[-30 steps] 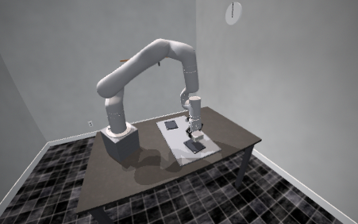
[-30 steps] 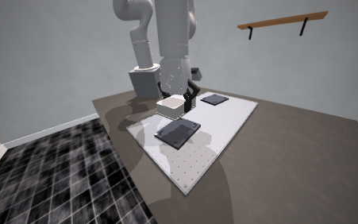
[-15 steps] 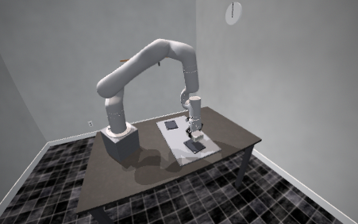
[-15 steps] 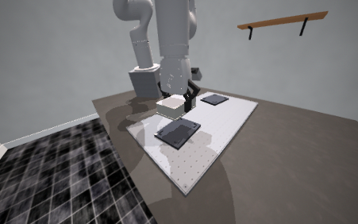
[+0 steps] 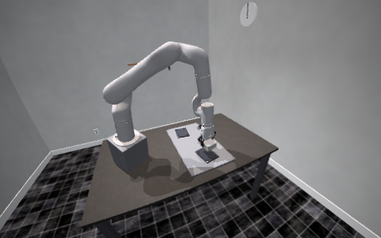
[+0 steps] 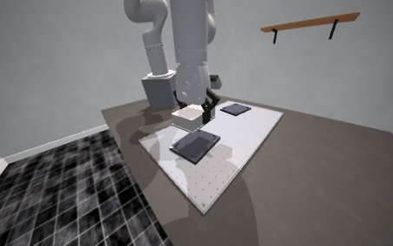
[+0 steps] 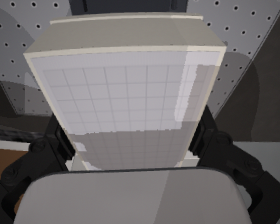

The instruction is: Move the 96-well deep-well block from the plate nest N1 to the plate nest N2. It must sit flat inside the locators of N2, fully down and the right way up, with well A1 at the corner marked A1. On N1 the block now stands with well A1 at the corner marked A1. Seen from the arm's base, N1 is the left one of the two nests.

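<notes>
My gripper [image 6: 194, 105] is shut on the white 96-well deep-well block [image 6: 189, 118] and holds it upright and level above the white perforated base plate [image 6: 213, 144]. In the wrist view the block [image 7: 127, 96] fills the middle, with a black finger on each of its sides. The plate nest N1 [image 6: 235, 109] is empty, further back on the plate. In the top view the block [image 5: 208, 146] hangs just above and behind N2 [image 5: 207, 155].
The arm's grey base pedestal [image 5: 127, 149] stands on the dark table next to the base plate. A wooden wall shelf [image 6: 311, 23] hangs high behind the table. The table edge runs close to the plate's near corner [image 6: 202, 209].
</notes>
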You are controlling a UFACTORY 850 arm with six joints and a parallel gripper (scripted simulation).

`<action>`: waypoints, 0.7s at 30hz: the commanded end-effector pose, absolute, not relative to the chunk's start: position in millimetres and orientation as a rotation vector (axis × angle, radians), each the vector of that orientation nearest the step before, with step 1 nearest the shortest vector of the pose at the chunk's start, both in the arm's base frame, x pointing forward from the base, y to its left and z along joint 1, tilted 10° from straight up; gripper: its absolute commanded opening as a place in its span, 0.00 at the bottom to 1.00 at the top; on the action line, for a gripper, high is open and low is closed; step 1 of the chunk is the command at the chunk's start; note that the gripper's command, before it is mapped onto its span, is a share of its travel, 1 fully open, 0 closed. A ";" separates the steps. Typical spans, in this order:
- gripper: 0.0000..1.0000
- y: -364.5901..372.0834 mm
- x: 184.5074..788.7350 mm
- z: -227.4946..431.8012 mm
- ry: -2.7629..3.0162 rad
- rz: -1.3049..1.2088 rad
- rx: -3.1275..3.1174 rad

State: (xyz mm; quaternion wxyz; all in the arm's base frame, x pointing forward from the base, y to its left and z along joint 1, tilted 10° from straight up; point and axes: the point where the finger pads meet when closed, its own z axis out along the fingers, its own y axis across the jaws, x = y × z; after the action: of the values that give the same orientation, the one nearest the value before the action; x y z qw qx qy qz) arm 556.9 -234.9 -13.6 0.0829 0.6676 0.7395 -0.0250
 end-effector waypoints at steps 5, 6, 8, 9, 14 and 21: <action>0.00 -236.7 558.6 -25.5 2.207 -0.074 1.992; 0.00 -237.0 558.8 -27.1 2.207 -0.074 1.992; 0.00 -237.0 558.8 -27.1 2.207 -0.074 1.992; 0.00 -237.2 558.9 -28.8 2.207 -0.074 1.992; 0.00 -238.4 559.7 -37.0 2.207 -0.074 1.992; 0.00 -240.1 560.7 -48.5 2.207 -0.074 1.992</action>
State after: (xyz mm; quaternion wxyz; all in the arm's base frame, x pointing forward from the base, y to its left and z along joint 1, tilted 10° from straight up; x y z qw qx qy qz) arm 559.3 -239.0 -44.1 0.0818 0.6676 0.7396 -0.0249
